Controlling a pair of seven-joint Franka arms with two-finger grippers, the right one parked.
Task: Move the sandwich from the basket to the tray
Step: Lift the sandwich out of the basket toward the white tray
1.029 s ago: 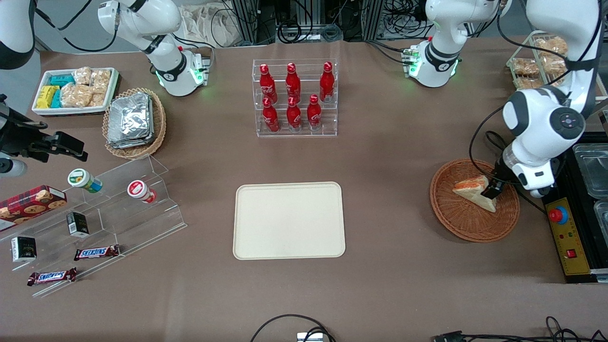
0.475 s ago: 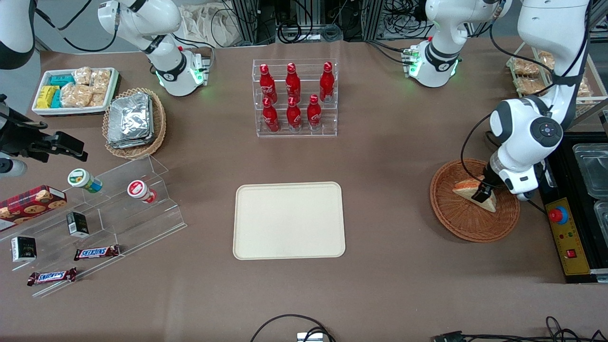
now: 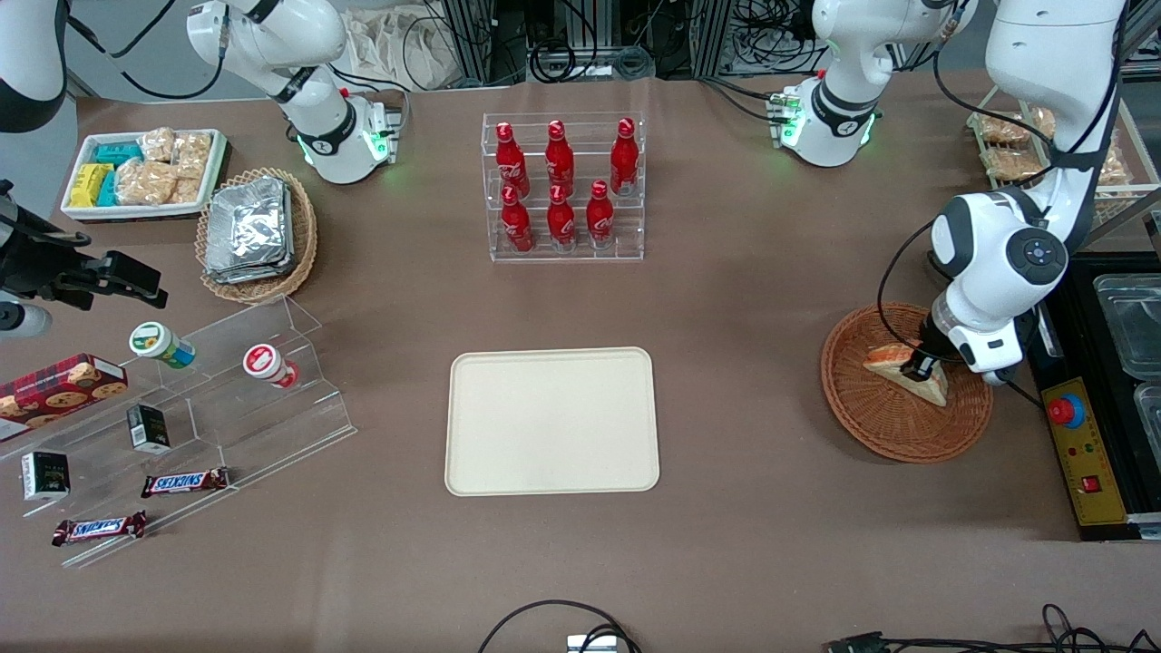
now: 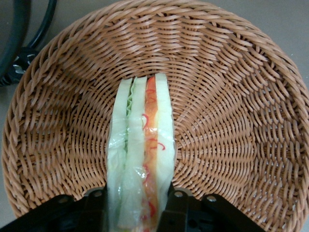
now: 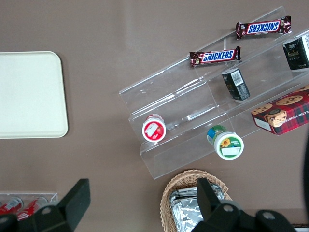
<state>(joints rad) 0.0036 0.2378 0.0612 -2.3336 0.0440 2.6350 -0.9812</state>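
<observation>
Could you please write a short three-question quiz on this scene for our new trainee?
1. True or false: the sandwich already lies on the tray.
2. Where is the claw? A) over the tray B) in the basket, astride the sandwich C) at the bottle rack
3. Fill in: the sandwich's cut edge shows green and ____ filling.

Key: 1. False; it is in the basket. 2. B; the wrist view shows a finger on each side of the sandwich. 3. Orange-red.
</observation>
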